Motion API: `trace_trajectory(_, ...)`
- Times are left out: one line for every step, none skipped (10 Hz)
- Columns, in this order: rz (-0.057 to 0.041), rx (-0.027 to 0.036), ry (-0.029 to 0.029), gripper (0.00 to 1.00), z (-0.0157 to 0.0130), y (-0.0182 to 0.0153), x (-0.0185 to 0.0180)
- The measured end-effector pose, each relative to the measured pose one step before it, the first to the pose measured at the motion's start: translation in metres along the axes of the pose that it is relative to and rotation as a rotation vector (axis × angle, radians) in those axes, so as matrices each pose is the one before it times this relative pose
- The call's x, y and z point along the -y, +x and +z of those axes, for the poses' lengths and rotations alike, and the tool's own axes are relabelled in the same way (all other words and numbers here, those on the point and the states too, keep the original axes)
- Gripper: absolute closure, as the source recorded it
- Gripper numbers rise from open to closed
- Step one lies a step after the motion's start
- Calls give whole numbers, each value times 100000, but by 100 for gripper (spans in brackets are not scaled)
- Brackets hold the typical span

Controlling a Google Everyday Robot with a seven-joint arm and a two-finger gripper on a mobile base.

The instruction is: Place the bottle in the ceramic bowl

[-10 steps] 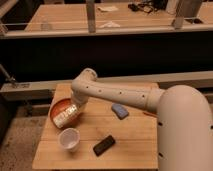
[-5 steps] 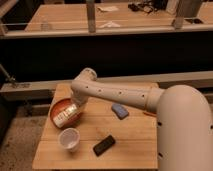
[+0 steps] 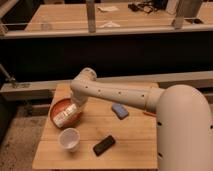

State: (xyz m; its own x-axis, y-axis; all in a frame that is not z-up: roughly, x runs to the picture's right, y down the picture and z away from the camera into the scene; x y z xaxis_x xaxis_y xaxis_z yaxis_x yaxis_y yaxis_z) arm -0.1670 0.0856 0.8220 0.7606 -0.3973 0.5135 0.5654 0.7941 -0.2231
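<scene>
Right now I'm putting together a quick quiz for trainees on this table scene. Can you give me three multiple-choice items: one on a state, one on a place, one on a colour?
1. How does the cup stand on the table?
A. upright, mouth up
B. on its side
C. upside down

2. Where is the bottle?
A. inside the cup
B. within the outline of the bowl, at the end effector
C. lying on the table beside the cup

3. What colour is the bowl?
A. blue
B. white
C. orange-red

Answers:
1 A: the cup's open mouth faces up.
2 B: the bottle shows tilted against the bowl's inside, with the end effector at the bowl's right side.
3 C: its rim and inside look orange-red.
</scene>
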Motion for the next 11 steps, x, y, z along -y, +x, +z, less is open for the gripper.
trace_trajectory(-12,-125,59,80,-13,-7,22)
trace_trajectory(-12,-100,25,80,6,0,-2)
trace_trajectory(-39,-176,93,80,-38,-13,28)
trace_trajectory(-25,-101,38,80,-4,-15,4)
trace_trajectory(-20,-94,33,80,-5,-5,5)
trace_trajectory(-47,-135,92,80,-27,-22,28)
trace_trajectory(-1,-64,1,80,11,4,-9)
trace_trajectory(-54,-137,85,80,-25,-9,27)
trace_trajectory(-49,-194,47,80,-26,8,13)
trace_trajectory(-17,-99,7,80,9,-6,-3)
trace_trajectory(-32,-151,67,80,-26,-1,23)
